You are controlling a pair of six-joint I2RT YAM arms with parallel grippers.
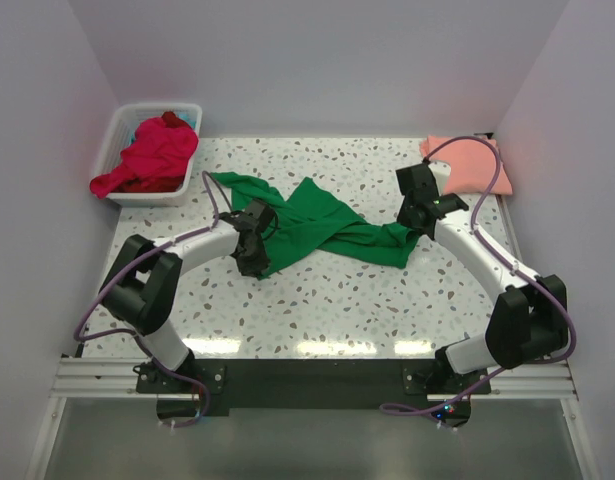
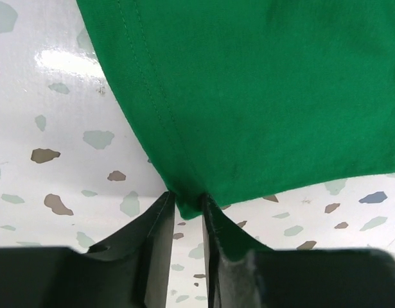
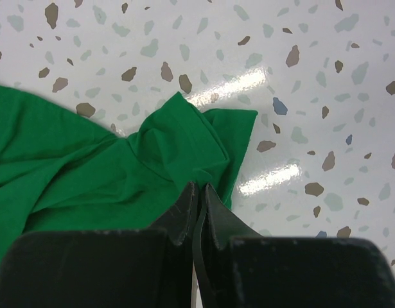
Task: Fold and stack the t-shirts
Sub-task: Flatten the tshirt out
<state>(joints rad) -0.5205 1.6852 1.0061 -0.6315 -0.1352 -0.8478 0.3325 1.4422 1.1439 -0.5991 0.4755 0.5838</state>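
Your right gripper (image 3: 198, 192) is clamped tight on the bright green cotton t-shirt (image 1: 327, 230), spread mid speckled table (image 1: 337, 310). Left gripper (image 2: 187, 212): jaws a sliver apart around its hem corner. You cannot tell if they pinch it.

table (image 1: 337, 310) lies open along its near edge; basket (image 1: 122, 125) blocks far-left, salmon t-shirt (image 1: 472, 165) far-right, green t-shirt (image 1: 327, 225) mid-table.

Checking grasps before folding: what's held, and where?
The green t-shirt, by the right gripper: left gripper has its jaws a sliver apart around a hemmed corner, right gripper holds a bunched edge at the other end.
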